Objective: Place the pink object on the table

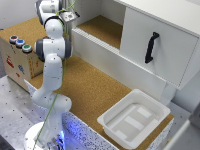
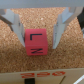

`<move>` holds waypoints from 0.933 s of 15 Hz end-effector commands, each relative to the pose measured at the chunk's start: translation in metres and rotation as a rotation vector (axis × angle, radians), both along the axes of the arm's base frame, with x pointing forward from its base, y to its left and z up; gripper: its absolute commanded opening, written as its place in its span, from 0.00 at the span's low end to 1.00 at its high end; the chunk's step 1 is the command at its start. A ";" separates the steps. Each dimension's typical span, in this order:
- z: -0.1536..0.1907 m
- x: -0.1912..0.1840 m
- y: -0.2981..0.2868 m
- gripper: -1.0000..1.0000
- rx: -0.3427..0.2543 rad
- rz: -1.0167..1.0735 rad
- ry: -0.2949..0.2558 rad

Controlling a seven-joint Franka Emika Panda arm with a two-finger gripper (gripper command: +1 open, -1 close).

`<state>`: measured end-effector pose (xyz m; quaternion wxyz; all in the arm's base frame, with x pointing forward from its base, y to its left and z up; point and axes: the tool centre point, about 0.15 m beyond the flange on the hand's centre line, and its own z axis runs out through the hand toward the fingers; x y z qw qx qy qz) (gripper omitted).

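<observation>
The pink object (image 2: 36, 42) is a pink-red cube with a black mark on its top face, and it rests on a cork surface (image 2: 40, 17) in the wrist view. My gripper (image 2: 39, 44) is open and straddles it, one finger (image 2: 17, 30) on each side, with a visible gap on one side. In the exterior view the gripper (image 1: 69, 17) is at the far back on the exterior view's left, and the cube is hidden there. The brown cork table (image 1: 90, 90) stretches across the middle.
A white plastic tray (image 1: 132, 120) sits near the front on the exterior view's right. A cardboard box with coloured buttons (image 1: 17, 50) stands on the left. A white cabinet with a black handle (image 1: 150, 47) and a cork-lined recess (image 1: 102, 30) lie behind.
</observation>
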<state>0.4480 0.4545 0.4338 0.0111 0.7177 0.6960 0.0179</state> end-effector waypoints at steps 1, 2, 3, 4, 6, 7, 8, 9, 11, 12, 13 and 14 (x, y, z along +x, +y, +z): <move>0.013 0.014 -0.006 0.00 0.027 -0.027 0.093; 0.019 0.016 -0.012 0.00 0.038 -0.046 0.084; 0.027 0.018 -0.020 0.00 0.051 -0.074 0.073; 0.037 0.018 -0.030 0.00 0.069 -0.110 0.056; 0.051 0.014 -0.046 0.00 0.094 -0.169 0.032; 0.056 0.009 -0.055 0.00 0.108 -0.199 0.026; 0.062 0.003 -0.067 0.00 0.130 -0.241 0.020; 0.064 -0.002 -0.077 0.00 0.160 -0.304 0.022; 0.063 -0.017 -0.104 0.00 0.230 -0.451 0.059; 0.060 -0.024 -0.115 0.00 0.240 -0.505 0.068; 0.056 -0.030 -0.127 0.00 0.250 -0.559 0.075; 0.054 -0.034 -0.136 0.00 0.253 -0.591 0.084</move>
